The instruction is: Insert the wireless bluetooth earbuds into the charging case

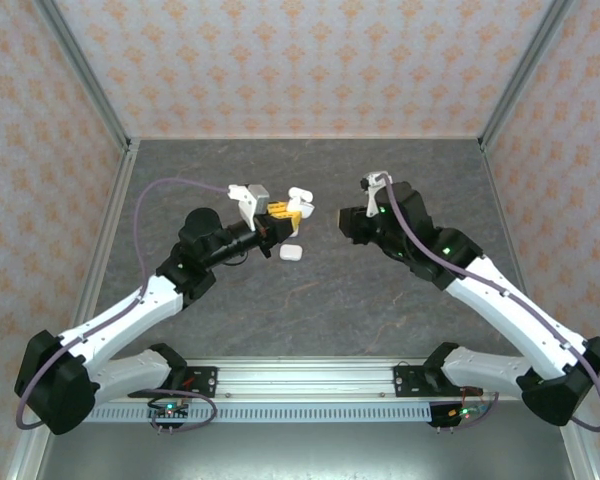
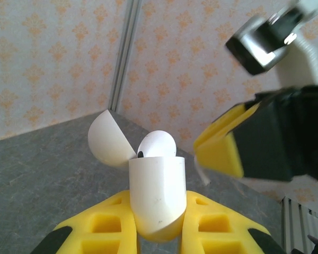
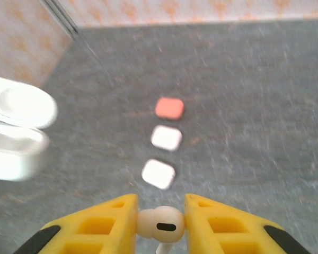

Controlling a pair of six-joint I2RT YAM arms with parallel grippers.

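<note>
My left gripper (image 2: pixel 158 217) is shut tight on a white case (image 2: pixel 156 180), held up off the table (image 3: pixel 254 106) with its lid (image 2: pixel 108 138) open. One bud (image 2: pixel 158 144) sits inside. My right gripper (image 3: pixel 160 209) pinches a white earbud (image 3: pixel 159 225) near that case. Three small cases (image 3: pixel 166 137), one pink and two white, lie on the table.

Glossy white plastic charging case (image 2: pixel 157 190) upright in left gripper (image 2: pixel 158 214), lid hinged open, white rounded earbud (image 2: pixel 158 144) seated inside; second white stemmed earbud (image 3: pixel 160 224) pinched in right gripper (image 3: pixel 160 211), stem down.
</note>
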